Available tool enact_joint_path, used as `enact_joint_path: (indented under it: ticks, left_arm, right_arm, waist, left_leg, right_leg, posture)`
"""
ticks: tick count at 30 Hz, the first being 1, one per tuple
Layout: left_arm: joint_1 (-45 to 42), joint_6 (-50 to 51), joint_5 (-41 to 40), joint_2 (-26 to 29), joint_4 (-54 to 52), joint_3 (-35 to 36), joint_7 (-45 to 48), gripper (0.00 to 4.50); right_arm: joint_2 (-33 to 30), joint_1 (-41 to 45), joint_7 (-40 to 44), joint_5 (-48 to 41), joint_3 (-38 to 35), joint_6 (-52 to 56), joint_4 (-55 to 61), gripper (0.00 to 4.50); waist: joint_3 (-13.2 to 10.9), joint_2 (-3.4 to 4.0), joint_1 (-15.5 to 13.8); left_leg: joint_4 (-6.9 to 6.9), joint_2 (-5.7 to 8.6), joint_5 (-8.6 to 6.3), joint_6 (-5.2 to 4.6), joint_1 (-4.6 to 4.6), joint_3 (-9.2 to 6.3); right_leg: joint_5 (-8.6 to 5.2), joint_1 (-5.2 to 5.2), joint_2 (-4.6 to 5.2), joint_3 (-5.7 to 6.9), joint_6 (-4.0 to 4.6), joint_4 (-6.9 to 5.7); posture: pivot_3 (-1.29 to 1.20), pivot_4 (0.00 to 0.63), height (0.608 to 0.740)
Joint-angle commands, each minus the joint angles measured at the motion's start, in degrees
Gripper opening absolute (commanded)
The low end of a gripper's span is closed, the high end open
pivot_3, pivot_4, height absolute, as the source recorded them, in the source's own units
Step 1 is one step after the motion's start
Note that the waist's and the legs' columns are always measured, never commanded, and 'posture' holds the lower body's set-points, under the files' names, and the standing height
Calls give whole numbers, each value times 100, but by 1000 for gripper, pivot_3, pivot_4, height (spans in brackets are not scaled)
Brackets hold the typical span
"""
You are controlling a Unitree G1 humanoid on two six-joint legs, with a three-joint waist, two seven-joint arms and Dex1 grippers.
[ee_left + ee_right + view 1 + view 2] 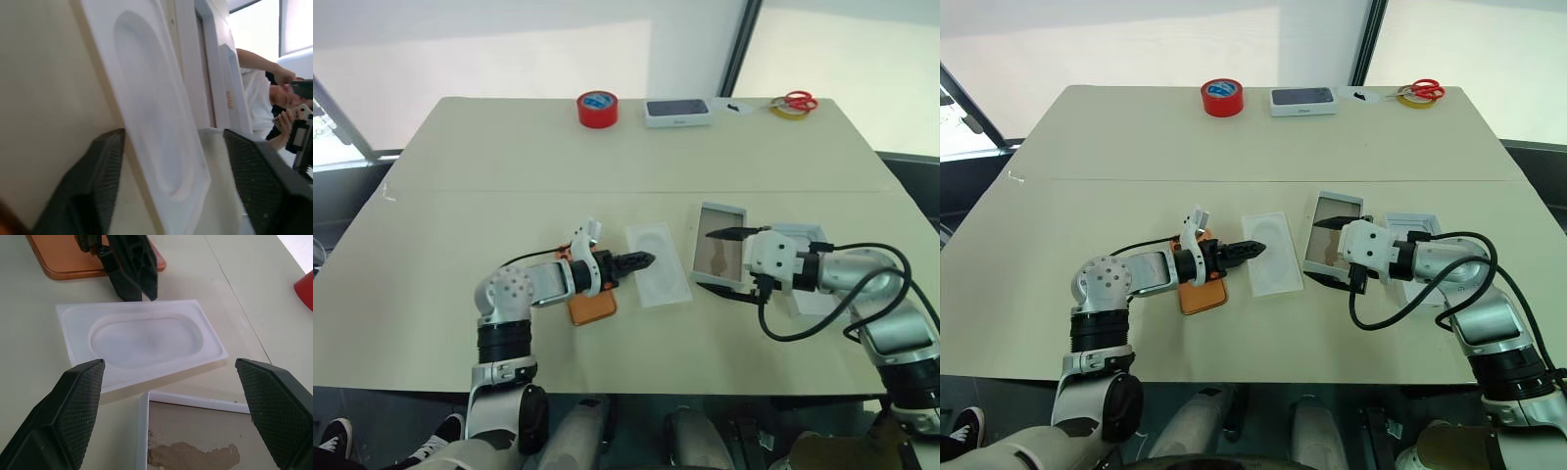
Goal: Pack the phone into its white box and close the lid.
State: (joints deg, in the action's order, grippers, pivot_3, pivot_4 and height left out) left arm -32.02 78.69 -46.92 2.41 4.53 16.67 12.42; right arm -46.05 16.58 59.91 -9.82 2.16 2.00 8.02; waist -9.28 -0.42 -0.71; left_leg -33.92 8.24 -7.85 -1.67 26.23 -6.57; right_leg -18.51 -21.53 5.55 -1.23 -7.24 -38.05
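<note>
Beige matte counter (pixel 460 196) carries the work; the orange, round-cornered phone (pixel 592 305) lies flat under the left wrist, the left end effector (pixel 644 260) part-spread, grasping nothing, its black ribbed fingers (pixel 105 181) flanking the near edge of a thin white moulded tray (pixel 657 262) with an oval recess; just beside it sits the white box (pixel 719 241), shallow, tan inside; the right end effector (pixel 734 261) is released, fingers (pixel 78 406) wide, straddling its end; the lid (pixel 808 257) lies under the right arm; red tape roll (pixel 597 108), a dark-printed white box (pixel 677 112) and scissors (pixel 793 101) line the far edge
</note>
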Motion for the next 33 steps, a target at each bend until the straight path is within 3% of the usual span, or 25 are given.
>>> enact_joint_path:
  ticks: [1,4,21,24,31,33]
  left_arm:
    - [69,-5,48,82,24,-20,27,1590]
    - [127,-90,76,154,-20,-54,73,135]
    - [-295,8,-197,373,-155,574,-141,61]
    - [-417,147,-302,393,-136,817,-179,0]
    - [-518,-18,-266,599,-395,802,-120,0]
    - [-589,2,-411,611,-486,881,-100,0]
  right_arm:
    - [-82,27,5,-15,-117,-111,136,4500]
    - [-139,18,79,47,-69,-138,26,4500]
    - [-51,711,404,425,697,1126,-959,4500]
    - [-63,828,545,397,793,1407,-1083,3655]
    - [21,912,735,319,869,1527,-960,31]
    - [43,860,847,225,872,1541,-791,31]
  waist:
    - [0,0,-1]
    - [4,2,-5]
    - [2,-2,5]
    - [1,-4,-10]
    - [0,-6,8]
    - [-1,-6,5]
  left_leg:
    - [0,0,0,0,0,0]
    - [0,0,0,0,-8,0]
    - [9,0,-2,-1,-24,0]
    - [7,2,-2,-1,-23,0]
    - [8,3,-3,-1,-23,0]
    - [9,3,-3,-1,-23,0]
  right_leg:
    - [0,0,0,0,0,0]
    - [0,8,1,1,0,2]
    - [-1,16,0,-1,1,4]
    - [-1,16,1,0,1,4]
    - [0,15,1,0,0,5]
    - [0,15,1,0,0,5]
  posture:
    - [0,150,740]
    - [0,150,740]
    - [0,150,740]
    - [0,150,740]
    - [0,150,740]
    - [0,150,740]
